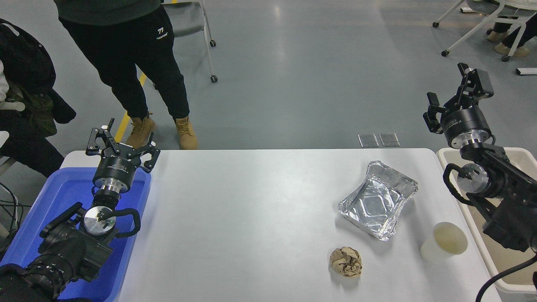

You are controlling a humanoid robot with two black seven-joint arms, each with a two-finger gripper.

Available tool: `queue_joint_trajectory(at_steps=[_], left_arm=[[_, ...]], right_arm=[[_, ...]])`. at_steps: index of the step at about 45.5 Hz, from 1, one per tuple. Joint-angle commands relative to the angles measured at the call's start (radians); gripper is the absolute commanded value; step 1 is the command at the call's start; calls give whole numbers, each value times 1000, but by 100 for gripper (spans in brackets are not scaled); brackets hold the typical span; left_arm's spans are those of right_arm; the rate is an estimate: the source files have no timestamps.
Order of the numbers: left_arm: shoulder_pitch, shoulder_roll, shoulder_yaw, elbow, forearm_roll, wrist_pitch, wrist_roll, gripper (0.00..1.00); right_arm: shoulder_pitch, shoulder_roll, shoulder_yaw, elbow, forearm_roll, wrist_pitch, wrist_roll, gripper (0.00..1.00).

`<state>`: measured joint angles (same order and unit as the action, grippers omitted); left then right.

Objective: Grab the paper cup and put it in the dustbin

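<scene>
The white paper cup (444,243) stands upright near the table's right edge, its cream inside showing. The beige dustbin (482,235) stands just right of the table, mostly covered by my right arm. My right gripper (455,94) is open and empty, raised above the bin's far end, well behind the cup. My left gripper (121,144) is open and empty, parked over the blue tub at the lower left.
A silver foil tray (377,199) lies left of and behind the cup. A crumpled brown paper ball (346,261) lies left of the cup near the front. A blue tub (67,197) sits at the table's left end. A person (134,63) stands at the far left.
</scene>
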<state>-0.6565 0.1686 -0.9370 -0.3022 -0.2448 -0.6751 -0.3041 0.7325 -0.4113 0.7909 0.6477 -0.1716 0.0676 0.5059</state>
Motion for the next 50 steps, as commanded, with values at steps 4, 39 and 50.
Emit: queue_joint_trajectory(at_steps=[4, 39, 50], left_arm=[[-2, 0, 3, 2, 2, 2, 0, 99], [0, 0, 1, 2, 1, 2, -1, 99], [0, 0, 1, 2, 1, 0, -1, 99]], right_arm=[[2, 3, -4, -2, 1, 1, 0, 100], [-56, -46, 33, -2, 12, 156, -1, 100], [-50, -53, 2, -14, 12, 120, -4, 100]])
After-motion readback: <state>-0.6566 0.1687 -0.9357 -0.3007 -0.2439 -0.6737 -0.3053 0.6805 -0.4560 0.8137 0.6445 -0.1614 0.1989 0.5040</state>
